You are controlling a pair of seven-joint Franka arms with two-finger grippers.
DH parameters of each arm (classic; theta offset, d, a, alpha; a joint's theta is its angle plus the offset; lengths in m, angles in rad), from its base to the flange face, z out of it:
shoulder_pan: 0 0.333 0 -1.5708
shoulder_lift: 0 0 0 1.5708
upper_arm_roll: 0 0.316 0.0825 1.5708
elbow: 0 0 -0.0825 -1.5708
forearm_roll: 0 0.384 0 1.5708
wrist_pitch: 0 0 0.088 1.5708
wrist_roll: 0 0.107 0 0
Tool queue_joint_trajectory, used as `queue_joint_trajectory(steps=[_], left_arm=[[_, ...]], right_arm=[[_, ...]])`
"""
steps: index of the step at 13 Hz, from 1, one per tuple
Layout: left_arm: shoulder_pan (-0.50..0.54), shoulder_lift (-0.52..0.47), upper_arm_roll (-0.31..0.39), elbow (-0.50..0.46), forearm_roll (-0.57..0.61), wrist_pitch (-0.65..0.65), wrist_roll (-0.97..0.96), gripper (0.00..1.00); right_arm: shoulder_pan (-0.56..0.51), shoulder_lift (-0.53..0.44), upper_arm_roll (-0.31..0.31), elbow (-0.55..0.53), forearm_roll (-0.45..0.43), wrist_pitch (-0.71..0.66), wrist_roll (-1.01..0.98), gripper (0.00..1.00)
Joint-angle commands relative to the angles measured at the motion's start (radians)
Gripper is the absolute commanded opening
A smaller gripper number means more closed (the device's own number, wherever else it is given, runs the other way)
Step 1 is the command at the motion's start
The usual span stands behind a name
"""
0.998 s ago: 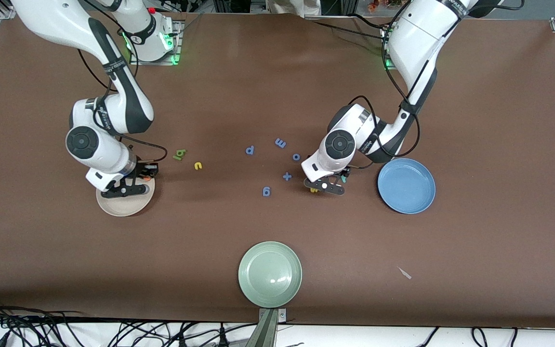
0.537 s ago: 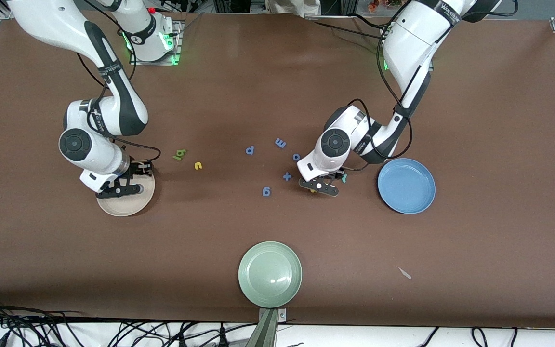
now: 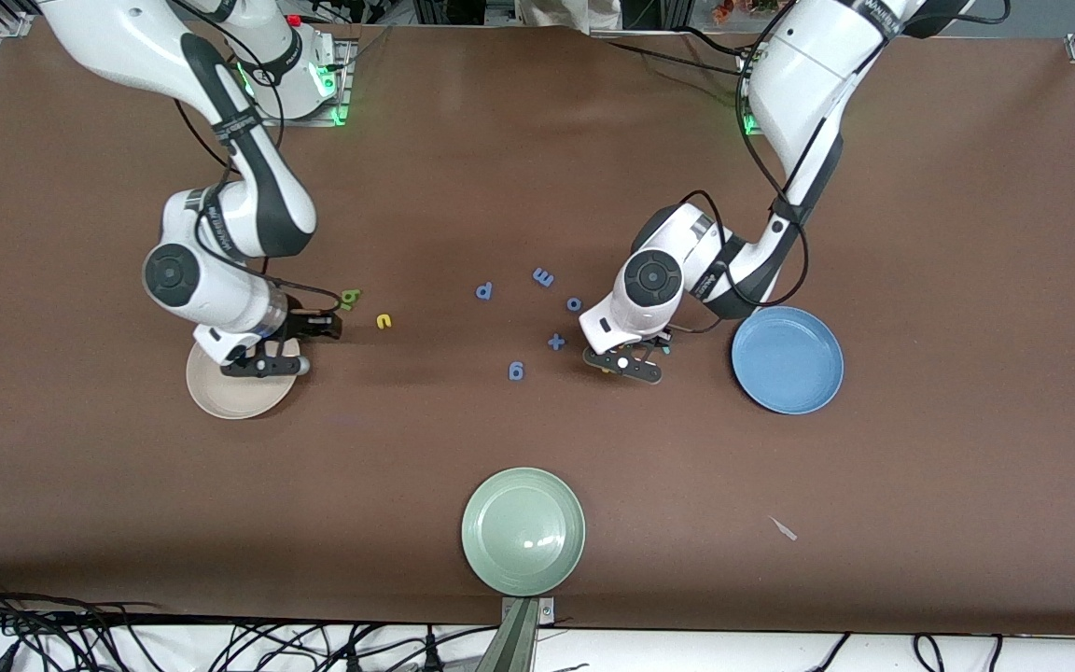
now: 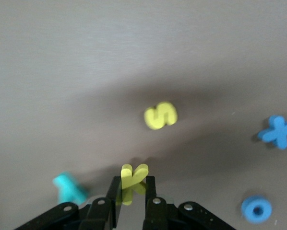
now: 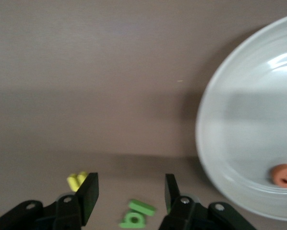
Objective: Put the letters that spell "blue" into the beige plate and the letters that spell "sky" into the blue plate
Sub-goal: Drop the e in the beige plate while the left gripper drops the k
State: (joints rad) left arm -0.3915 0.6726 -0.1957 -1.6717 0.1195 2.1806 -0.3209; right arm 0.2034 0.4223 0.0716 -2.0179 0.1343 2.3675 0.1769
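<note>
Left gripper (image 4: 131,194) is low over the table in the middle of the front view, between the small blue letters and the blue plate (image 3: 787,359). Its fingers are pinched narrow on the yellow k (image 4: 133,175), which stands upright between them. The yellow s (image 4: 160,115) lies flat on the table near the k, not touching it. The teal y (image 4: 69,188) is on the table just beside one finger. The blue plate sits toward the left arm's end, mid-height in the frame, and no letters show in it.

Right gripper (image 5: 129,191) hangs over bare table just beside the beige plate (image 5: 220,143), at the right arm's end, mid-height in the front view. Its fingers stand wide apart and hold nothing. The orange e (image 5: 284,175) lies inside the beige plate near the rim. The olive-green b (image 5: 132,220) and thin green l (image 5: 142,207) lie touching each other on the table, seen in the gap between the open fingers. The yellow u (image 5: 76,181) is on the table just beside one finger.

A blue x (image 4: 278,132) and a blue o (image 4: 255,209) lie near the s. The pale green plate (image 3: 523,532) sits at the lower centre of the front view.
</note>
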Motion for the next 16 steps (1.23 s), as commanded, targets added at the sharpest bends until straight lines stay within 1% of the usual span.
queue_joint_trajectory(steps=[1,3,5,6,7,8,10,11,12,13,14,16], left_arm=[[0.087,-0.099,0.002,-0.014,0.025,-0.143,0.173,0.00],[0.170,-0.117,0.002,-0.020,0.025,-0.205,0.332,0.00],[0.239,-0.123,0.002,-0.031,0.044,-0.223,0.426,0.00],[0.267,-0.123,0.001,-0.046,0.081,-0.229,0.440,0.12],[0.295,-0.123,-0.002,-0.060,0.113,-0.226,0.441,0.33],[0.304,-0.122,-0.004,-0.065,0.114,-0.225,0.431,0.99],[0.292,-0.134,-0.025,-0.063,0.112,-0.226,0.419,1.00],[0.280,-0.134,-0.059,-0.059,0.111,-0.225,0.373,1.00],[0.269,-0.128,-0.088,-0.054,0.111,-0.219,0.282,1.00],[0.237,-0.120,-0.105,-0.049,0.114,-0.213,0.187,1.00],[0.212,-0.107,-0.106,-0.049,0.112,-0.185,0.118,1.00],[0.168,-0.053,-0.108,-0.054,0.103,-0.087,-0.036,1.00]], right_arm=[[0.053,0.016,0.002,-0.040,0.019,0.096,0.090,0.64],[0.080,0.024,0.004,-0.116,0.019,0.218,0.117,0.64],[0.090,0.018,0.005,-0.179,0.019,0.288,0.122,0.64],[0.090,0.013,0.016,-0.192,0.019,0.297,0.124,0.64],[0.090,0.007,0.025,-0.205,0.019,0.297,0.133,0.64],[0.090,-0.002,0.031,-0.212,0.019,0.297,0.147,0.64],[0.090,-0.014,0.045,-0.213,0.019,0.291,0.162,0.64],[0.090,-0.016,0.045,-0.213,0.019,0.289,0.162,0.64],[0.090,-0.017,0.047,-0.211,0.019,0.289,0.162,0.64],[0.090,-0.016,0.047,-0.213,0.019,0.294,0.164,0.64],[0.091,-0.016,0.047,-0.216,0.019,0.294,0.167,0.64],[0.100,-0.016,0.048,-0.220,0.019,0.302,0.171,0.64]])
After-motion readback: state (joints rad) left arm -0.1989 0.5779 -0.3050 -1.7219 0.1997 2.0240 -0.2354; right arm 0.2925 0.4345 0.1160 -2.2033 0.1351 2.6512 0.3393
